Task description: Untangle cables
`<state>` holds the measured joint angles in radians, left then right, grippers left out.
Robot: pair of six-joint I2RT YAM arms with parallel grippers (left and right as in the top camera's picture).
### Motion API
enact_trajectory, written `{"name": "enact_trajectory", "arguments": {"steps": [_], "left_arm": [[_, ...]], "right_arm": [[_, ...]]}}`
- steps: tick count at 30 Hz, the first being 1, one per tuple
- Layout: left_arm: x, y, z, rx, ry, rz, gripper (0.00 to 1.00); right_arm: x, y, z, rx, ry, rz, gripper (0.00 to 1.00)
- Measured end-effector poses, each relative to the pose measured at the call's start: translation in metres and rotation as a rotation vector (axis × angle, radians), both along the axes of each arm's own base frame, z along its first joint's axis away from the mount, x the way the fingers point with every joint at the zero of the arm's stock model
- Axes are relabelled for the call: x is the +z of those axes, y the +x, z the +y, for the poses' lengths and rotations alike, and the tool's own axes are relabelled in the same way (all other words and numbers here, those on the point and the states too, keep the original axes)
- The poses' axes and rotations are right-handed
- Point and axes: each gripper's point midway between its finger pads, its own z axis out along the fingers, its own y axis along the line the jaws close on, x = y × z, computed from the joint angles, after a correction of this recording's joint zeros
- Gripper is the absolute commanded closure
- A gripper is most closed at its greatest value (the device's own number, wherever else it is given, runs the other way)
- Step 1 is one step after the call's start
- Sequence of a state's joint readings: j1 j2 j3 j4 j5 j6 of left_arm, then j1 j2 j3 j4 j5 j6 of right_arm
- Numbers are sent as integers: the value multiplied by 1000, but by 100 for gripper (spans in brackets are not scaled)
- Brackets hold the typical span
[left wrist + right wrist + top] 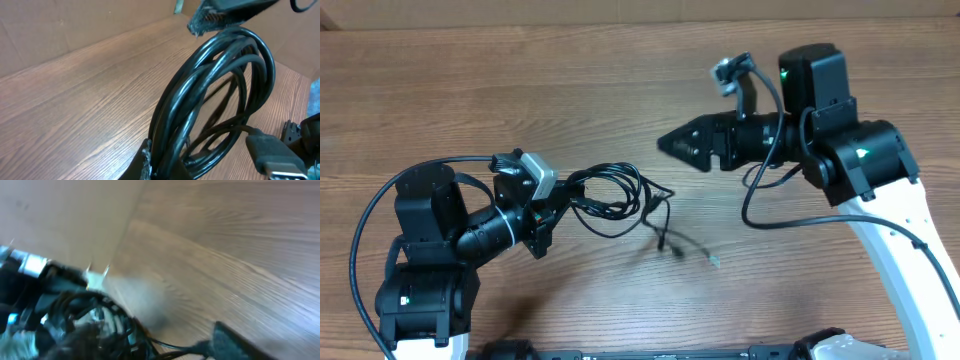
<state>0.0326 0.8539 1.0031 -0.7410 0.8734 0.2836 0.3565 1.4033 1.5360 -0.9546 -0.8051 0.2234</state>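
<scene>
The cables [611,196] are a palm-sized coil of thin black cords held in the air above the middle of the wooden table, with loose plug ends [666,238] trailing to the right. My left gripper [556,206] is shut on the coil's left side. In the left wrist view the looped cables [215,95] rise from between the jaws [165,167], and a black plug [272,152] lies at the lower right. My right gripper [670,144] hovers above and to the right of the coil, is open and holds nothing. The right wrist view is blurred and shows the coil [105,325] at the lower left.
A small loose plug end [712,261] hangs in the air right of the coil. The right gripper's tip shows at the top of the left wrist view [220,12]. Bare wooden table [520,90] lies beyond both arms.
</scene>
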Motion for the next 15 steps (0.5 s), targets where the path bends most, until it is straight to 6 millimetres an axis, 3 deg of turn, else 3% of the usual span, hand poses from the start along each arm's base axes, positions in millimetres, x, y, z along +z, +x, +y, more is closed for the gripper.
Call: {"name": "enact_trajectory", "arguments": {"steps": [6,8,9,11,14,15], "left_arm": [[1,1,0,36,-56,68,96],[3,3,0,54,-79,85,96],[5,5,1,72,-95,97,96],[7,10,3,109,-123,124,96],[4,16,7,162,-162,185,96],[3,17,7,173,-170,200,96]], "right_arm": [[5,-23,20,123,29,-27,29],[6,-30,27,158,35,-31,35],[6,-35,31,180,37,-37,43],[7,-45,39,222,42,-43,71],[7,-56,48,271,42,-58,82],[7,-58,50,279,41,-60,90]]}}
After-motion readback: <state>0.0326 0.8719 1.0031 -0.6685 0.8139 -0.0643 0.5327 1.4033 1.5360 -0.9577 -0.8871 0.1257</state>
